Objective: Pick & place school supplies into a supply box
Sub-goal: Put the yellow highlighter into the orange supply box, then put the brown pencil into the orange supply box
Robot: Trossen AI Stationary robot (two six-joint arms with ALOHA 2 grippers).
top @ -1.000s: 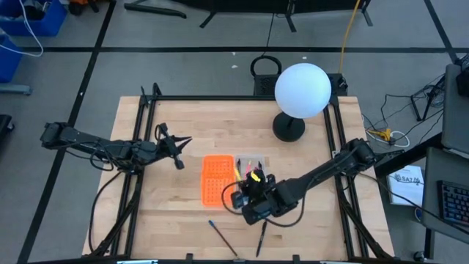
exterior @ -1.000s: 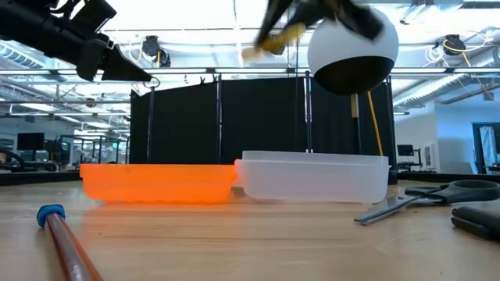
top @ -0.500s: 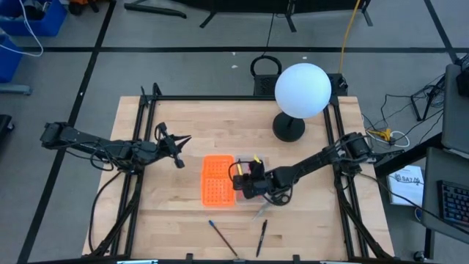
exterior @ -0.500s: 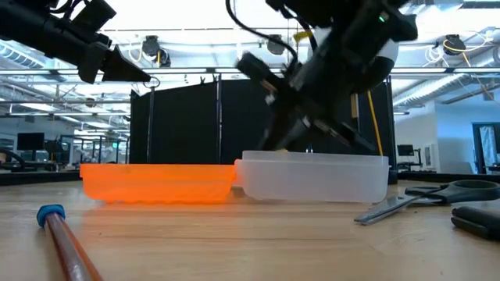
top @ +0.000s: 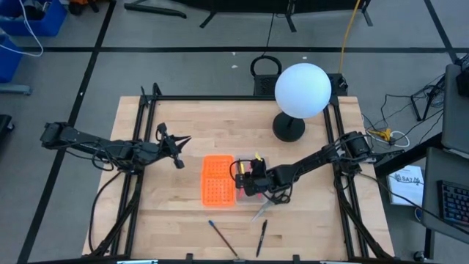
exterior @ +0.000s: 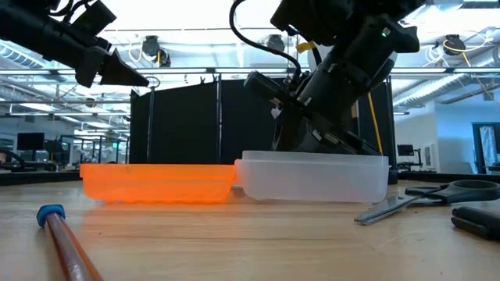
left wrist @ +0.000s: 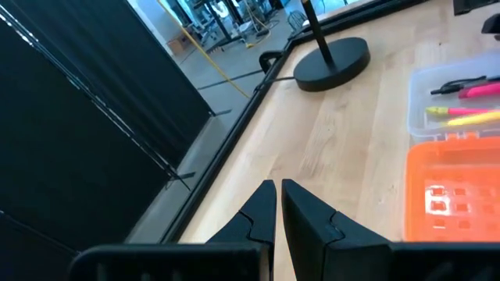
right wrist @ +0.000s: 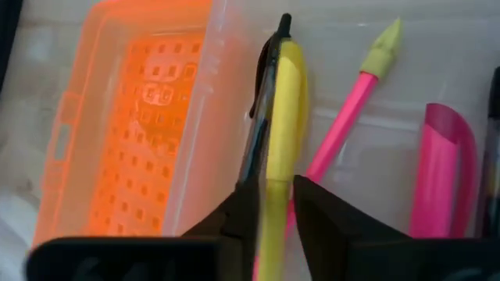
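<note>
The supply box lies open mid-table, its clear tray (top: 254,167) beside the orange perforated lid (top: 218,180). My right gripper (top: 250,178) reaches slanting down into the tray, opening around a yellow pen (right wrist: 283,117) with a yellow clip. A pink pen (right wrist: 348,117) and another pink piece (right wrist: 445,168) lie on the tray floor. Scissors (exterior: 422,197), a blue-capped pencil (exterior: 61,234) and a dark pen (top: 261,237) lie on the table near the front edge. My left gripper (top: 180,143) hangs shut above the table, left of the box. My right gripper has the yellow pen's barrel (right wrist: 275,195) between its two fingers, which are opening around it. The fingers slant down from the table's right side, and the pen runs on ahead of them. Its clip end (right wrist: 283,31) is over the tray; the tray wall hides whether it rests on the floor.
A lamp with a white globe (top: 302,89) on a black base (top: 289,129) stands at the far right of the table. Black rails (top: 139,169) run along the table's left and right sides.
My right gripper has come down almost straight into the clear tray, bringing the yellow pen with it. It has tipped as it sank. In the last half second it has scarcely moved.
</note>
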